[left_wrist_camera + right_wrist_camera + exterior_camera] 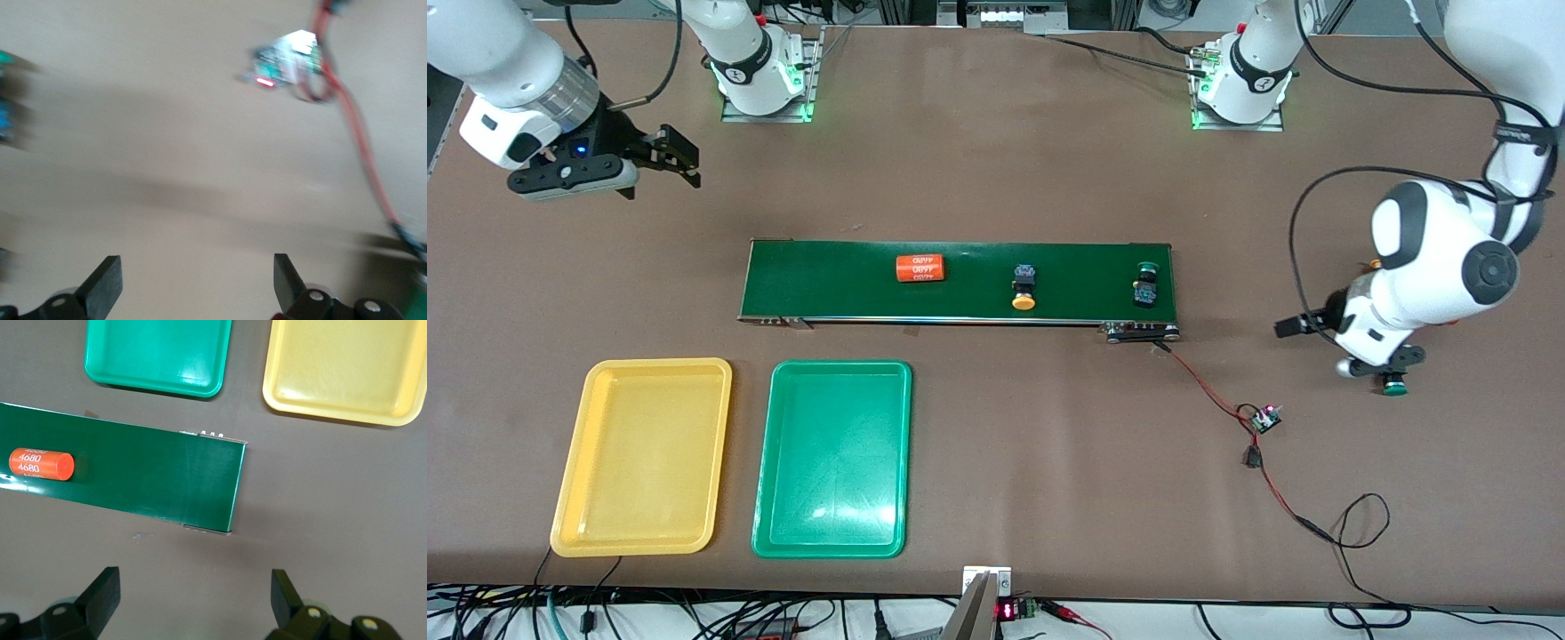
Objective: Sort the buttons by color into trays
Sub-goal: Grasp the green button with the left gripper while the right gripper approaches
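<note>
A yellow-capped button (1024, 289) and a green-capped button (1145, 283) lie on the dark-green belt (827, 280). Another green button (1394, 384) sits on the bare table at the left arm's end. My left gripper (1376, 364) is well above the table, some way from it. In the left wrist view the gripper (198, 287) is open and empty, with the button (5, 100) off to one side, outside the fingers. My right gripper (669, 160) (197, 600) is open and empty, waiting above the table past the belt's end. The yellow tray (569, 498) (347, 367) and green tray (769, 498) (160, 353) are empty. The second yellow button is partly in view behind the left arm.
An orange cylinder with white print (920, 268) (41, 465) lies on the belt (167, 480) toward the right arm's end. A small circuit board (1264, 418) (287, 60) with red wires (1209, 391) lies on the table near the left gripper.
</note>
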